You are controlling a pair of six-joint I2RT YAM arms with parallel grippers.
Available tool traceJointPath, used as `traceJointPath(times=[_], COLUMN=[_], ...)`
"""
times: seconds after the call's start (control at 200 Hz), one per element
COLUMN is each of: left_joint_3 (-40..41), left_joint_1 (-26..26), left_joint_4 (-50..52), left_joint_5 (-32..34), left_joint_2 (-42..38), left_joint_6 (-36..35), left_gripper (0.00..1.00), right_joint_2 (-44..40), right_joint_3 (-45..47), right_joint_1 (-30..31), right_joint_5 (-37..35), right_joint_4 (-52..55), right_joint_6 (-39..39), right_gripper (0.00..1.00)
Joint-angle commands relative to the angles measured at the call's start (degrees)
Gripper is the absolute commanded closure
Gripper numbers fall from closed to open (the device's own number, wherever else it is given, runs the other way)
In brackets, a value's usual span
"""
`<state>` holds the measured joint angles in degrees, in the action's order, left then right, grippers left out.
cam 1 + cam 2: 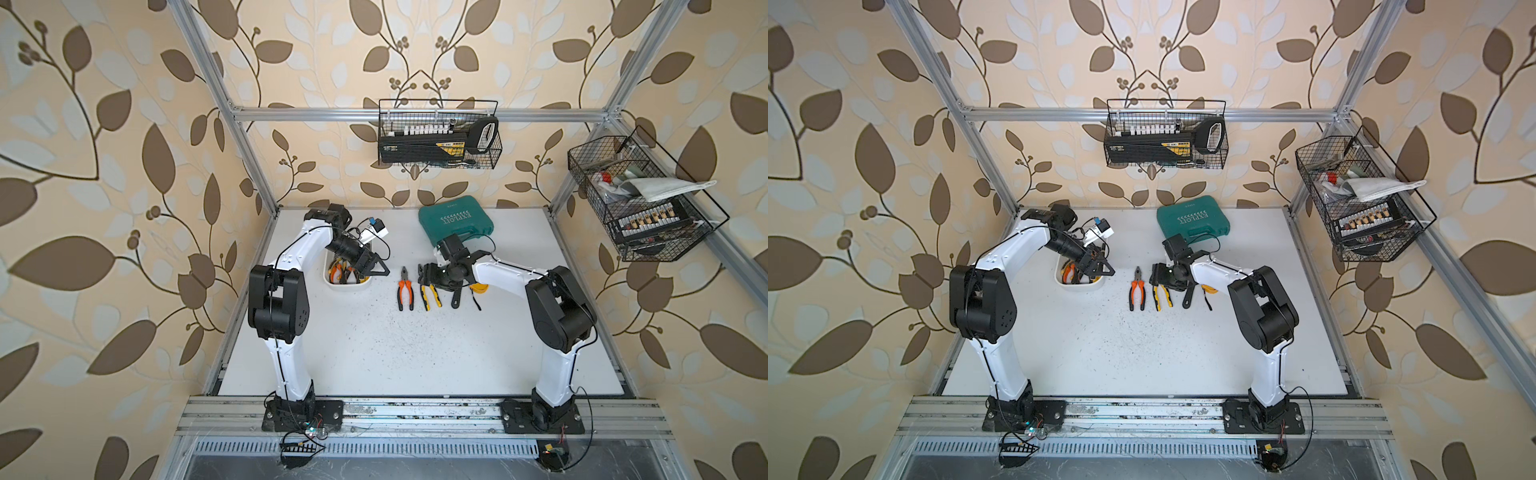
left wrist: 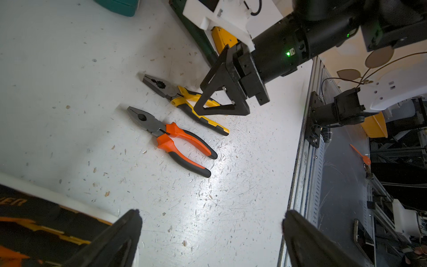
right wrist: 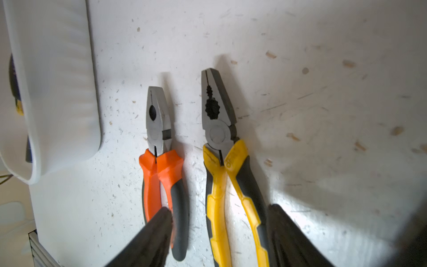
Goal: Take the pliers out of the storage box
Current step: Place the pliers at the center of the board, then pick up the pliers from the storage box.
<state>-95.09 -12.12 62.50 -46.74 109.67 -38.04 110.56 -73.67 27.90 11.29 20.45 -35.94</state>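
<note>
place: robot test cell | evidence: aluminium frame (image 1: 415, 114), leaf wallpaper (image 1: 104, 166), tool-filled wire baskets (image 1: 493, 151), white table (image 1: 374, 353)

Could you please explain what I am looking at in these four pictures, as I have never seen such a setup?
Two robot arms with pincer grippers stand at a white table. Two pictures look down from overhead; the other two come from cameras on each wrist. The left gripper, open and empty, hovers at the white storage box, where more pliers lie. The right gripper, open, straddles the yellow-handled pliers, which lie beside the orange-handled pliers on the table. Nothing is held.
</note>
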Motion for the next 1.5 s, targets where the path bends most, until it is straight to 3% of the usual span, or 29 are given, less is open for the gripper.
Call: traceJointPath(times=[0.0, 0.125, 0.275, 0.39, 0.54, 0.7, 0.87, 0.945, 1.23, 1.495], left_joint_3=[0.2, -0.1, 1.2, 0.9, -1.5, -11.8, -20.0, -21.7, -23.8, -24.9], left_joint_1=[-0.6, 0.5, 4.5, 6.3, 8.7, 8.4, 6.6, 5.6, 2.0, 1.5], left_joint_4=[-0.1, -0.8, -7.6, -11.7, -13.3, -6.8, -5.8, -7.0, -7.4, -7.6], left_joint_5=[0.1, 2.8, 8.6, 19.4, 28.8, 38.8, 49.2, 51.8, 53.0, 54.9], left_joint_2=[-3.2, -3.1, -3.7, -2.9, -0.1, 8.0, 14.6, 16.2, 19.7, 24.6], left_joint_6=[-1.0, 0.1, 10.9, 21.7, 32.6, 34.2, 30.4, 27.4, 23.8, 23.7], left_gripper=[0.01, 0.01, 0.01, 0.01, 0.01, 0.03, 0.18, 0.34, 0.41, 0.46], right_joint_2=[-2.2, -4.1, -4.6, -4.6, -4.6, -3.3, -2.7, -2.9, -3.9, -4.3], right_joint_3=[1.1, 0.8, -2.0, -3.8, -4.8, -8.3, -10.3, -10.4, -8.5, -5.5], right_joint_1=[0.1, 1.2, 5.0, 8.0, 10.9, 12.4, 12.4, 12.4, 13.8, 13.9], right_joint_5=[-2.2, -2.2, -2.3, -1.7, -0.1, 0.8, 1.0, 0.8, 1.5, -5.5], right_joint_4=[1.3, 0.1, -0.7, -3.2, -8.1, -7.7, -6.3, -6.0, -9.7, -16.0], right_joint_6=[0.7, 3.6, 10.9, 15.3, 19.0, 20.5, 20.6, 20.6, 20.1, 17.5], right_gripper=[0.28, 0.16, 0.01, 0.00, 0.01, 0.00, 0.01, 0.00, 0.00, 0.00])
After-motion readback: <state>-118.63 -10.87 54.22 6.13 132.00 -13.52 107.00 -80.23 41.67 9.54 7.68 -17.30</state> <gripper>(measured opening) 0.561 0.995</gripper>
